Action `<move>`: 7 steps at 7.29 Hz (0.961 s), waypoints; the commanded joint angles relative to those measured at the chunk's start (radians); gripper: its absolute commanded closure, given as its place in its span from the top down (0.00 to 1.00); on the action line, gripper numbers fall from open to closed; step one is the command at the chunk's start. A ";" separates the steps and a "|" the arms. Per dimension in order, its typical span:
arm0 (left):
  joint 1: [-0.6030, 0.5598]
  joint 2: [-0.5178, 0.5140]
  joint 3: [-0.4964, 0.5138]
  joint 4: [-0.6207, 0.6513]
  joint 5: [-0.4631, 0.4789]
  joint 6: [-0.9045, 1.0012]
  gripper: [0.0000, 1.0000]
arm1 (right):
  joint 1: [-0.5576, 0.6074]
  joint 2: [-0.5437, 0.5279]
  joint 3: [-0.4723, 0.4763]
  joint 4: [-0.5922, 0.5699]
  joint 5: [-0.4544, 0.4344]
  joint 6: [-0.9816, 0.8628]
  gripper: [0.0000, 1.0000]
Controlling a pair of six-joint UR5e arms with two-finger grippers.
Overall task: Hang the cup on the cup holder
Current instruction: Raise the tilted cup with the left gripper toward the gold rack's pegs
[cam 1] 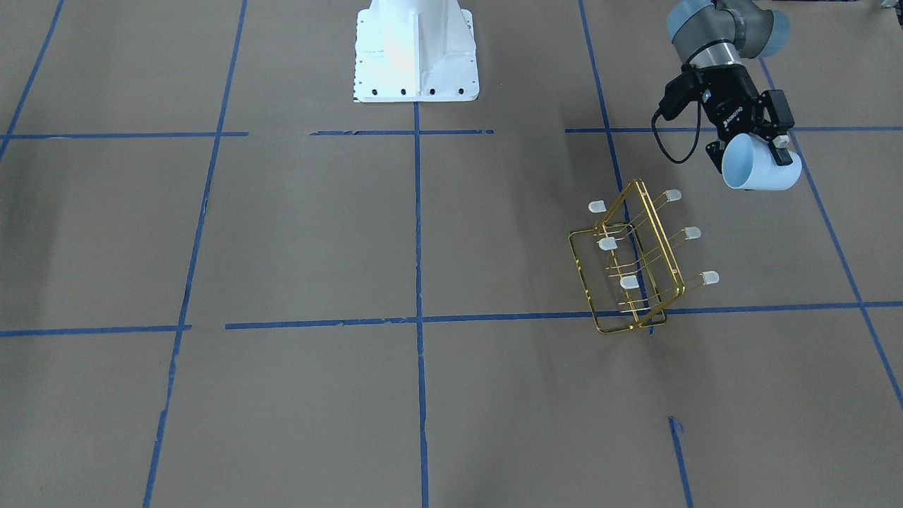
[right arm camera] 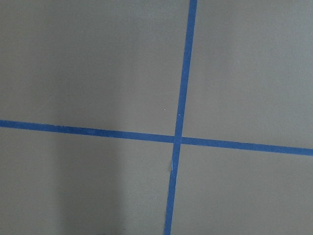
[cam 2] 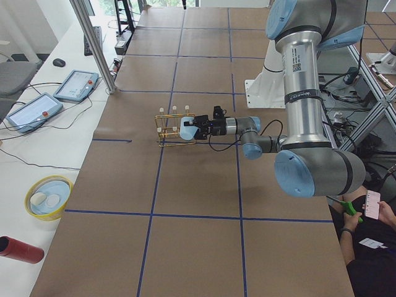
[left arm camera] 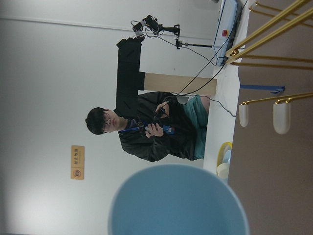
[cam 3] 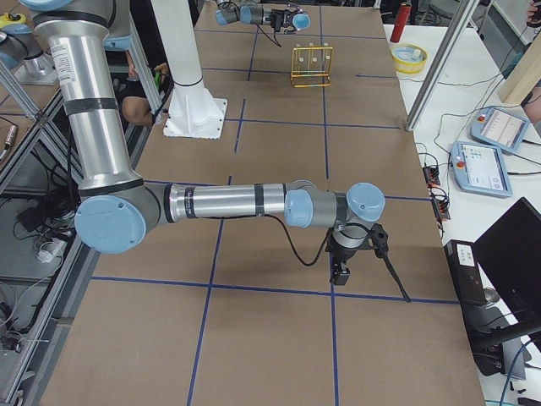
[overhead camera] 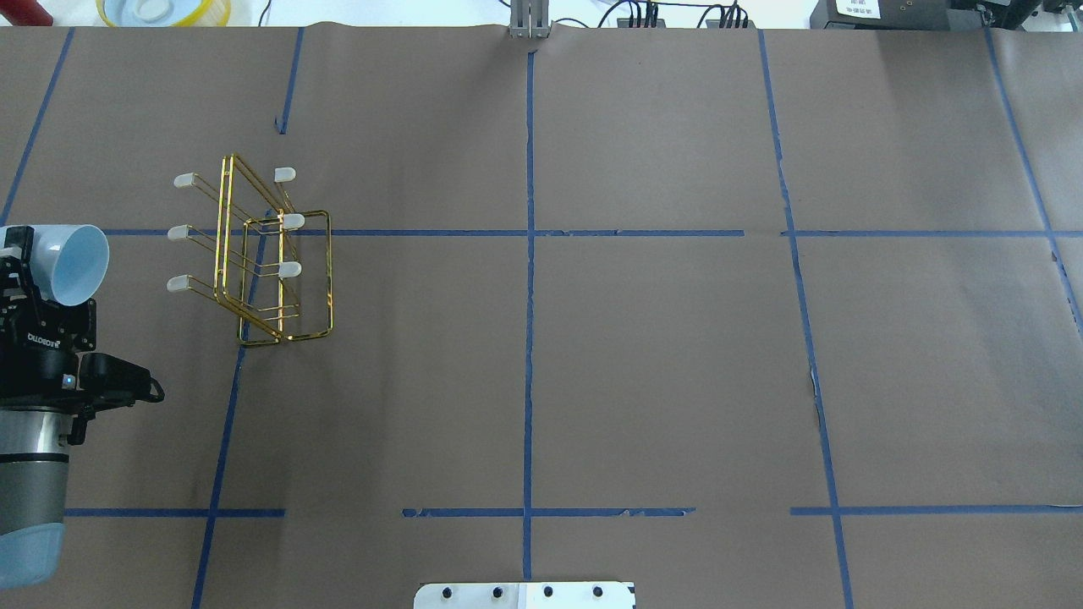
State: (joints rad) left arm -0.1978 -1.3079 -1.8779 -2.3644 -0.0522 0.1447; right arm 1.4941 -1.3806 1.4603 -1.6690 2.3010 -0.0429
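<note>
Pickup done: left gripper (cam 1: 749,147) clamps cup (overhead camera: 72,262), sideways in air, mouth roughly toward rack (overhead camera: 330,271). Overhead: cup at rack's nine o'clock, near, apart. Hanging on prong left. Right gripper (cam 3: 341,272) idle-looking; width, can't tell.

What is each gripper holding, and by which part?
The left gripper holds the cup across its side wall, mouth toward the cup holder. The right gripper is holding nothing.

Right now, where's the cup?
The cup is at the overhead view's far left edge, held by the left gripper, just left of the cup holder and apart from its capped prongs.
</note>
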 commanded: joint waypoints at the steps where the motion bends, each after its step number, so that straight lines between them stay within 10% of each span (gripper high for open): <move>1: 0.023 -0.005 -0.001 0.027 0.069 0.209 0.25 | -0.002 0.000 0.000 0.000 0.000 0.000 1.00; 7: 0.086 -0.036 0.022 0.086 0.057 0.640 0.25 | 0.000 0.000 0.000 0.000 0.000 0.000 1.00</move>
State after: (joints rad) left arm -0.1176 -1.3317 -1.8561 -2.2827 0.0134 0.6997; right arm 1.4941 -1.3806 1.4603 -1.6690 2.3010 -0.0437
